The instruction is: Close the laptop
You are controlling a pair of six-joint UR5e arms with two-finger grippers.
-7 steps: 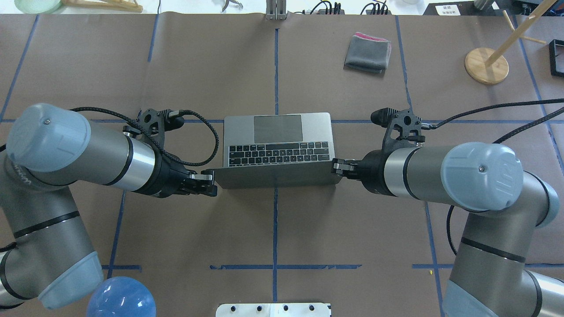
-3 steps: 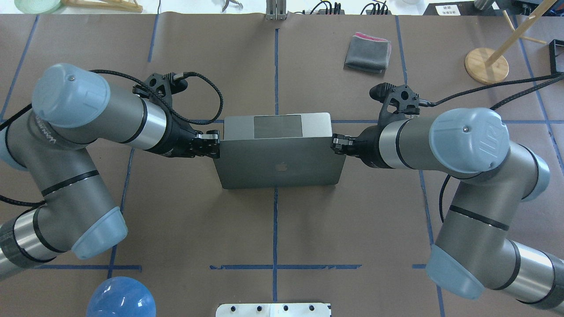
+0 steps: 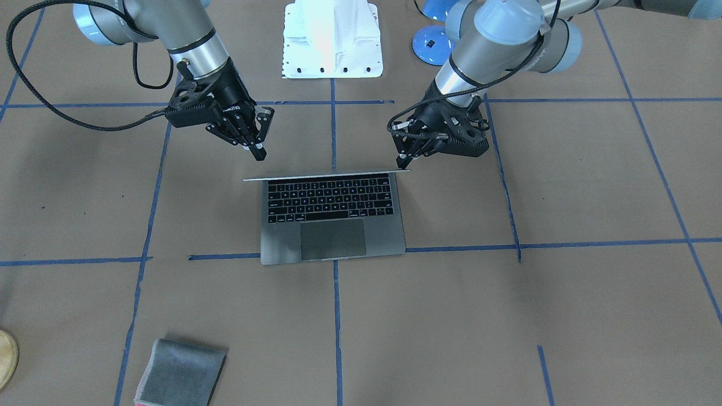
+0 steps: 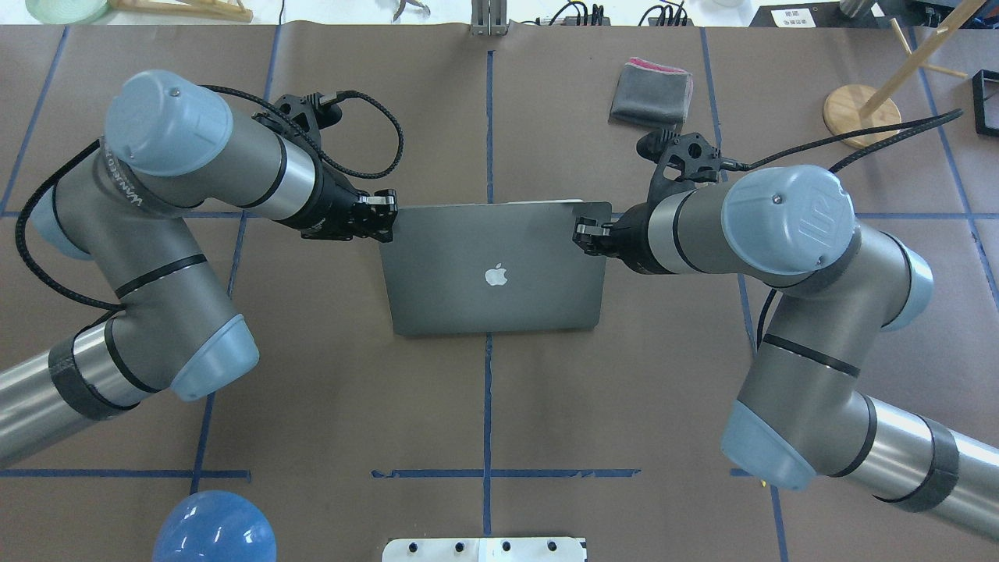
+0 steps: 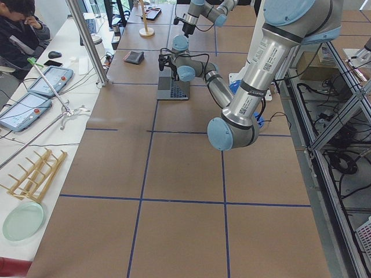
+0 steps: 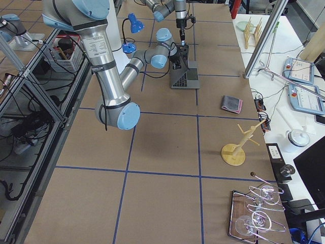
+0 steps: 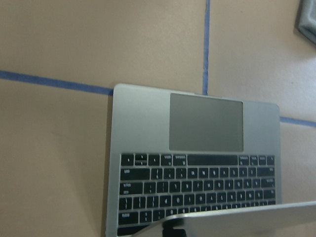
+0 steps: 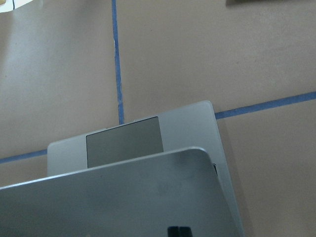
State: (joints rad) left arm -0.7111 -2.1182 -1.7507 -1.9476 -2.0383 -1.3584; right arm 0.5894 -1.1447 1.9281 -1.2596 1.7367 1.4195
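The space-grey laptop sits mid-table, its lid tilted far forward over the keyboard, apple logo up. In the front view the lid shows edge-on above the keyboard. My left gripper is shut, its tips against the lid's far left corner; it also shows in the front view. My right gripper is shut at the lid's far right corner, and shows in the front view. The left wrist view shows the keyboard and trackpad under the lid's edge. The right wrist view shows the lid's back.
A folded grey cloth lies beyond the laptop to the right. A wooden stand is at the far right. A blue dome and a white base plate sit at the near edge.
The lid has swung from near upright down over the keyboard. Both grippers moved away from the robot along with the lid's top edge.
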